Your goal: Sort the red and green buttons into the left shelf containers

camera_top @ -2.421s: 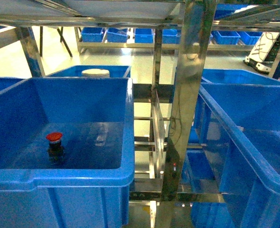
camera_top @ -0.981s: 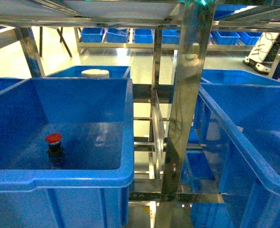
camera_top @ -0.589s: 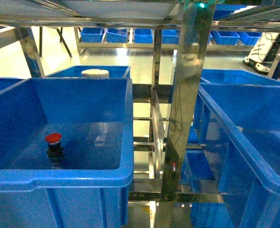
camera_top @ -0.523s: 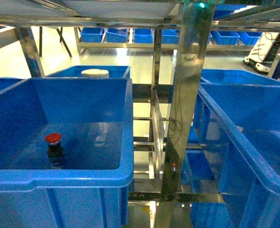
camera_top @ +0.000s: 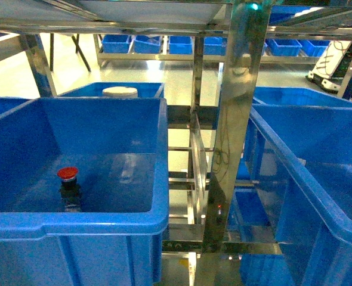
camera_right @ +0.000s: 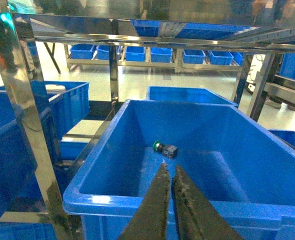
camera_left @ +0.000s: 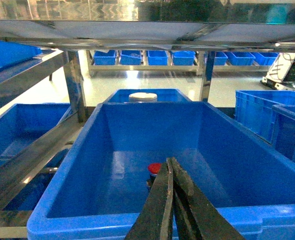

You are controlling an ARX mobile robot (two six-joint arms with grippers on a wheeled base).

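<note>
Blue bin (camera_top: 161, 179) fills the left half of my head view, and the red button (camera_top: 68, 182) stands upright on its floor at about 8 o'clock, cap up, clear of the walls. Neither arm shows in the head view. Left wrist cam: my left gripper (camera_left: 171, 162) is pulled back outside the near rim, pointing into the same bin (camera_left: 77, 165) at roughly 12 o'clock, fingers (camera_left: 160, 210) pressed together with no visible gap, gripping nothing. Red button (camera_left: 154, 170) sits just past the fingertips, partly hidden behind them, not touching. Right wrist cam: my right gripper (camera_right: 169, 169) is likewise back at the near rim of another blue bin (camera_right: 102, 155), aimed inward toward 12 o'clock, fingers (camera_right: 155, 210) nearly together with only a thin slit between them, nothing held. Green button (camera_right: 164, 149) lies on its side on that bin's floor, green cap toward 9 o'clock, base toward 3 o'clock, just beyond the fingertips and apart from them. Steel shelf post (camera_top: 232, 119) stands between the two bins in the head view. White round lid (camera_top: 120, 92) sits in a bin behind, at 12 o'clock of the red button's bin.
</note>
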